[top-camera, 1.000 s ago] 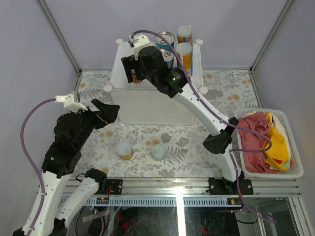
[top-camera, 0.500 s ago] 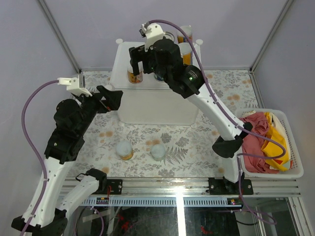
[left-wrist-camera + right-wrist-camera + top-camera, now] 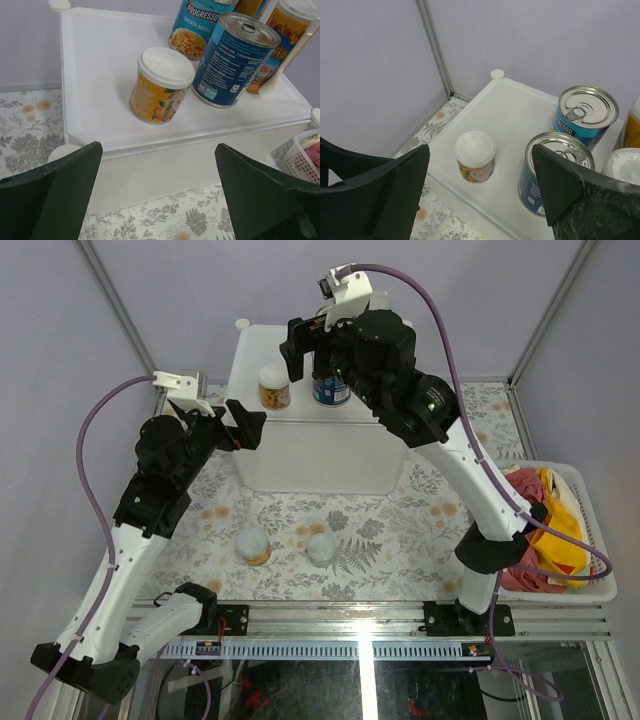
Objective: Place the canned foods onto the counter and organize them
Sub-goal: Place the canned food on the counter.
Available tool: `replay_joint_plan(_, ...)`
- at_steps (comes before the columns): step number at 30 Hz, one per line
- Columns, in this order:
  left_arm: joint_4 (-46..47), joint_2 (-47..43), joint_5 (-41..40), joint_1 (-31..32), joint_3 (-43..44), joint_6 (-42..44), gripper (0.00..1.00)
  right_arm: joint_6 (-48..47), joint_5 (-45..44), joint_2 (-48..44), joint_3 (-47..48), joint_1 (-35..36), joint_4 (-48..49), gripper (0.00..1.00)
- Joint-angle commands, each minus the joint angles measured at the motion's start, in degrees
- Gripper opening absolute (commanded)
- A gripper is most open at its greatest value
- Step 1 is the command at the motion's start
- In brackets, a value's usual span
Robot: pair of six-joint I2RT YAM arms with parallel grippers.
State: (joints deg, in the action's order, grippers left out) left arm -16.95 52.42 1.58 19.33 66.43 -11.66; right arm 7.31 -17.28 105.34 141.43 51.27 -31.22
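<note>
- Both grippers gape wide and empty. The right gripper (image 3: 480, 155) hangs over the counter (image 3: 95, 75), and the left gripper (image 3: 157, 146) faces its front edge.
- The orange cup (image 3: 161, 85) and blue tin (image 3: 235, 60) stand close together on the counter, so a careless drop of the right gripper could topple them.
- A pale-topped can (image 3: 251, 545) and a second can (image 3: 321, 548) wait below. If you reach for them with the left arm, you may clip the counter.

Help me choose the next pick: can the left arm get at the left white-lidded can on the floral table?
Probably yes. The left gripper is open and empty, and the white-lidded can stands upright, apart from its neighbour, with nothing over it.
</note>
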Motion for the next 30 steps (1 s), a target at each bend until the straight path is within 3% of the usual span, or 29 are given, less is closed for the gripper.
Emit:
replay_joint_plan(1,7.65,2.08,0.75,1.21,0.06,4.68,0.95,-1.57,0.40,-3.08,-0.40,-0.49,2.67,0.89)
replay_joint_plan(9,10.45,6.82,-1.58,4.06,1.04,7.93,0.94,-2.41,1.01,-4.63,-0.45,-0.48,2.57,0.89)
replay_joint_plan(30,19.85,17.43,-18.37,9.04,3.14,11.86,0.93,-3.08,2.60,-9.71,-7.13,-0.49,4.99,0.89)
